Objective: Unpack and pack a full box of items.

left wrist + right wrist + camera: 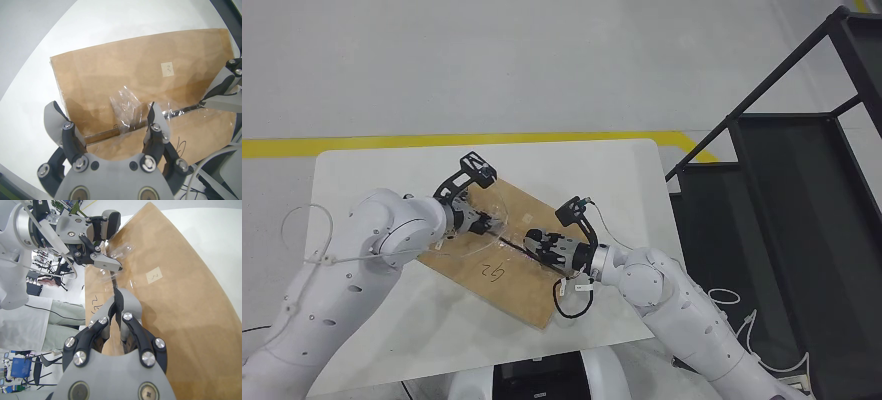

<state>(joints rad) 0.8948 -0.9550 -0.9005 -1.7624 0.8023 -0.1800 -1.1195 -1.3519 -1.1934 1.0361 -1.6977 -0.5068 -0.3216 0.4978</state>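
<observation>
The right claw (115, 300) has its fingers pressed together into a narrow wedge. Its tip is set on the dark seam (181, 111) between the two top flaps of the cardboard box (497, 270), probably so the point can work along the join and split or lift what seals it. Whether a sliver of film is caught between the tips cannot be told. The left claw (104, 111) faces it from nearer the box's end and is spread wide with nothing in it. One finger is down at the seam and the other is out past the box's edge, so the gap takes in a crumpled tuft of clear tape (125, 109) that stands up off the cardboard. That spread looks meant to let the fingers close on the loose tuft and peel it away. More of the clear film lies flat and shiny along the seam between the two claws, so the seal appears only partly undone and both flaps lie level and shut. A small paper label (167, 69) sits on the far flap and a handwritten mark (493, 269) on the near one, both clear of the work. The box lies flat and askew on the white tabletop (372, 180), seam uppermost, within reach of both arms. Unpacking has not begun, and nothing of the contents can be seen.
</observation>
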